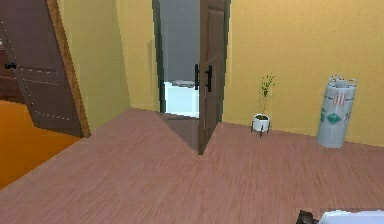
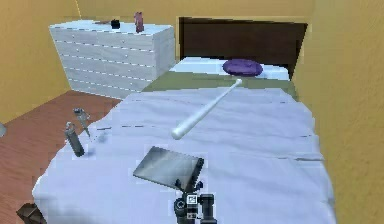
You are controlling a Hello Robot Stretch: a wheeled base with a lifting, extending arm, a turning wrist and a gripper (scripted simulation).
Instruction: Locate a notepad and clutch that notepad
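Probable notepad located, grasp unconfirmed: gripper (image 2: pixel 187 196) near the bed's (image 2: pixel 250 150) six-o'clock end, flat grey slab (image 2: pixel 168 165) at its eleven o'clock; hold and jaw state indeterminable.

no legible text, no numbers (both views)

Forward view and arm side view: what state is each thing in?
Door: open.
Potted plant: upright.
Dresser: drawers shut.
Baseball bat: lying on the bed.
Flat dark slab: lying flat on the bed.
Gripper: cannot tell whether it holds anything.
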